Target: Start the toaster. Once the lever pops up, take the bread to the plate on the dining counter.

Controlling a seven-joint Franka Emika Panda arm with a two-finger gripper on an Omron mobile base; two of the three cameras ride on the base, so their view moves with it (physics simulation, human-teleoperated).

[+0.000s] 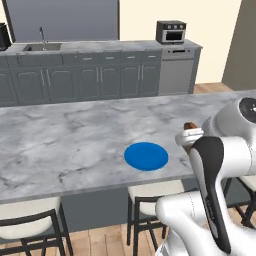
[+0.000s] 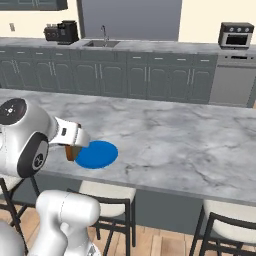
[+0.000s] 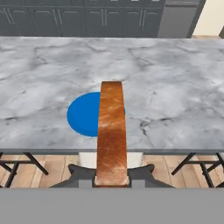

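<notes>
My gripper (image 3: 112,175) is clamped tight on the bread (image 3: 112,131), both dark fingers (image 3: 83,174) pressing its sides, the brown slice standing edge-on straight up toward twelve o'clock in my hand view. Behind the slice, the blue plate (image 3: 83,114) lies flat on the dining counter (image 3: 175,87), peeking out mostly at the slice's nine o'clock side. From the left base view, my hand (image 1: 189,136) hangs over the counter's near edge with the bread (image 1: 190,125) just showing on top, the plate (image 1: 146,156) near, at about eight o'clock from it. From the right base view, the bread (image 2: 72,152) sits just beside the plate (image 2: 97,154), at its nine o'clock. Stools (image 1: 150,197) stand under the overhang.
</notes>
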